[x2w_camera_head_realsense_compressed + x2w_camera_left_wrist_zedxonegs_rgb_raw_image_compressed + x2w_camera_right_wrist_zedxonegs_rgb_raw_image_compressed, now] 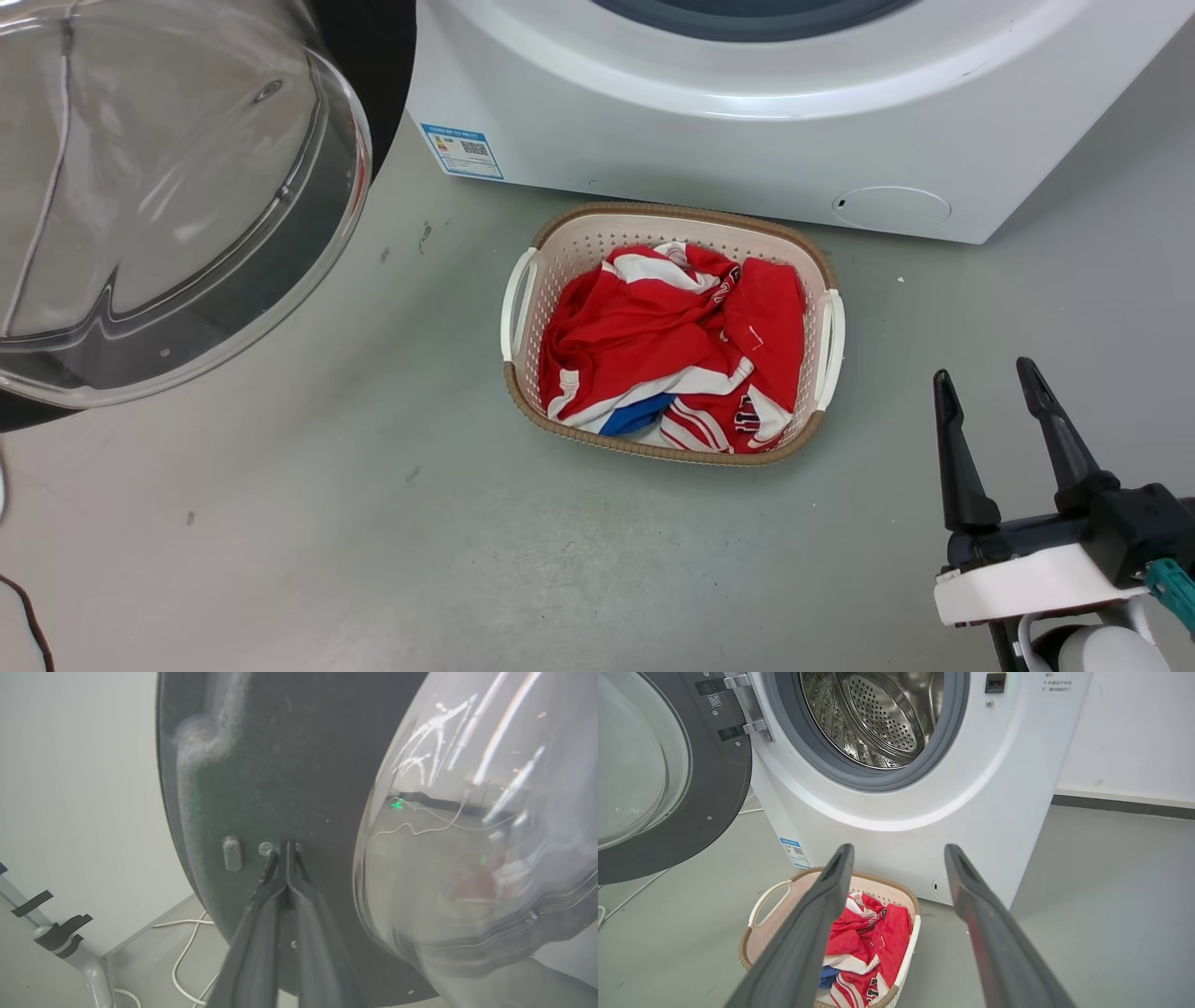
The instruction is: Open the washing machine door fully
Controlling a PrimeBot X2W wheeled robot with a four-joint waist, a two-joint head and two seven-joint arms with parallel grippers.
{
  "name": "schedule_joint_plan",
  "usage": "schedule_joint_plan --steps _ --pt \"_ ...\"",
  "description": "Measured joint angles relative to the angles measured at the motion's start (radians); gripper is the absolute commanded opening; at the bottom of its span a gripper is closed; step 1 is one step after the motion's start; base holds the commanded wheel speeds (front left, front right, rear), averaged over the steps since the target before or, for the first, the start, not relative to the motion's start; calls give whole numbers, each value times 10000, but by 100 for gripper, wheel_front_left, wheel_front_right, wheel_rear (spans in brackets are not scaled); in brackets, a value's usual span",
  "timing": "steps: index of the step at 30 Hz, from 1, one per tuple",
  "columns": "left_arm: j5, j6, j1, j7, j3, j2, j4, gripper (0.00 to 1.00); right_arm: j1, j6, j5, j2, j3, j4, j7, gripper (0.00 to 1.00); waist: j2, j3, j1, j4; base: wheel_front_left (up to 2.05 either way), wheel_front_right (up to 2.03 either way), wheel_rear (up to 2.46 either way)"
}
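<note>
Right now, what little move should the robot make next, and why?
Probably a gentle push farther outward with the left tool: its shut tips seem to press the dark inner rim of the washing machine door, beside the glass bowl, and the door stands clear of the drum opening, though perhaps not fully swung back.

Grey-green floor (373, 541), scuffed w/ dark specks; white wall (1134, 732) behind, dark skirting strip (1125, 806) at base; white cable (180, 961) loose on floor.
</note>
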Motion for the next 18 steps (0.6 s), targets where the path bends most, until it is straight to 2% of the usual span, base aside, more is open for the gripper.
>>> schedule_joint_plan --steps 11,18 --pt "650 -635 34 4 238 -138 -284 0 68 2 196 0 -8 54 0 100 0 -514 0 -11 0 0 0" --pt "972 -928 700 4 282 -721 -1492 0 373 0 418 -2 10 171 0 100 0 -1182 -1 -1 0 0 0"
